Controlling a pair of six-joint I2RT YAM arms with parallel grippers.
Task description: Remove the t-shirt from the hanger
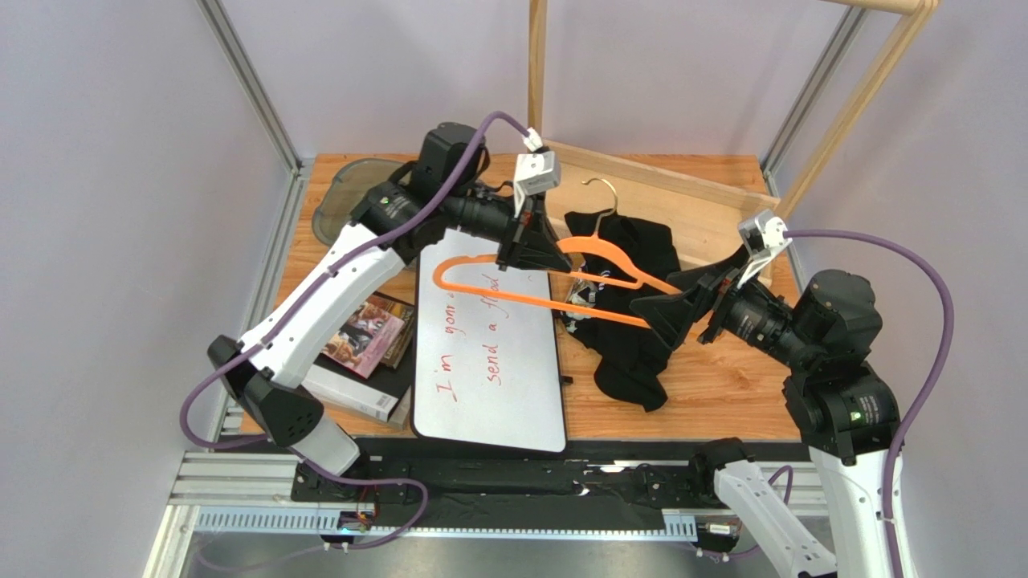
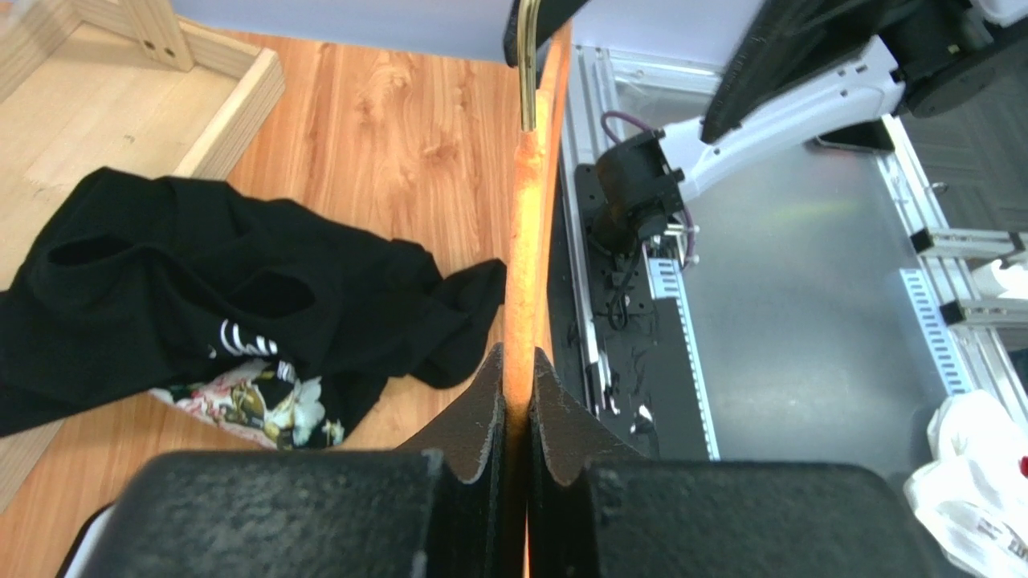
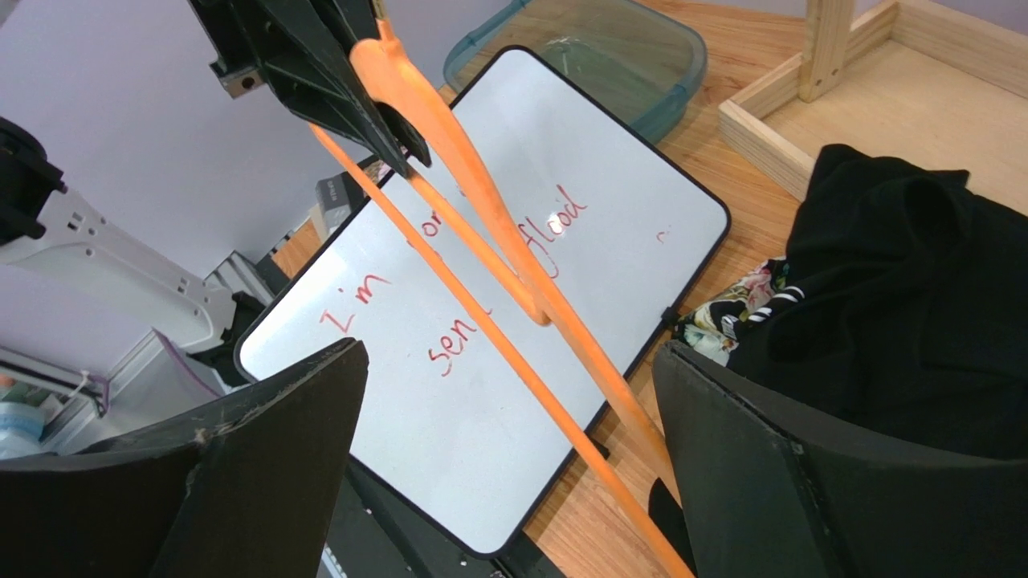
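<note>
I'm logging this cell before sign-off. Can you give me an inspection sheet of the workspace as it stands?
Surface: wooden table, mostly covered by items.
Job's things: black floral-print t-shirt lies crumpled on the table, off the thin orange plastic hanger, which is held above the table.
Clutter: whiteboard with red writing; clear greenish plastic tub; stack of books or cases at the left edge.
Grippers: left hand shut on the hanger; right hand open, with the hanger's bars passing between its fingers.
Cables: purple cables run along both arms.
Surroundings: pale wooden rack frame at the back; plain walls.
</note>
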